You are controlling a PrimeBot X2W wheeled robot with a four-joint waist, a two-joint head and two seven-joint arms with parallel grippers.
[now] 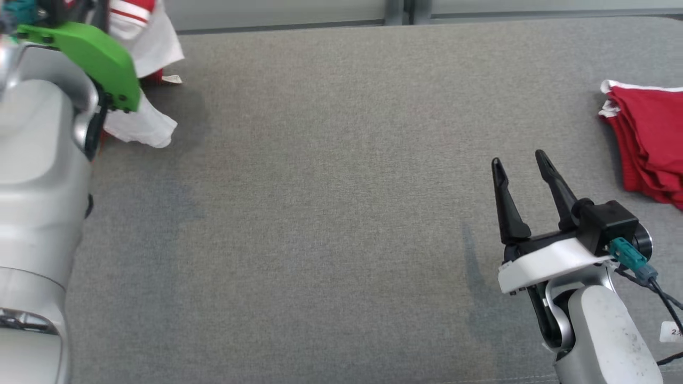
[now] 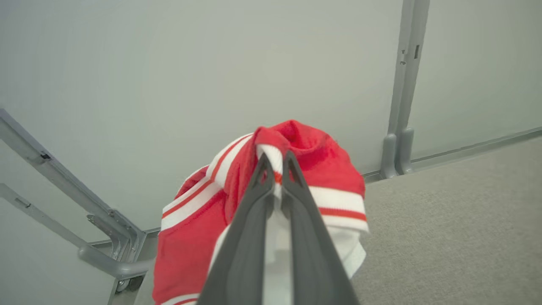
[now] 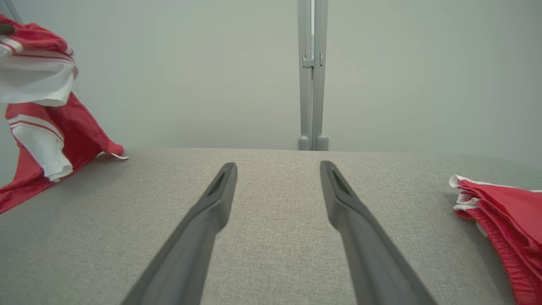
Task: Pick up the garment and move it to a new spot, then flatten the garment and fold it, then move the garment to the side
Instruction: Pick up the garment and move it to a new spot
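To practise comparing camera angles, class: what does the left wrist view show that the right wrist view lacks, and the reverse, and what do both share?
Left wrist view: a close look at the left gripper shut on the red-and-white striped fabric garment, plus a grey metal rail frame. Right wrist view: the open right gripper and a folded red cloth stack at the table's right. Shared: that garment, the grey woven tabletop, the pale wall with its grey post.
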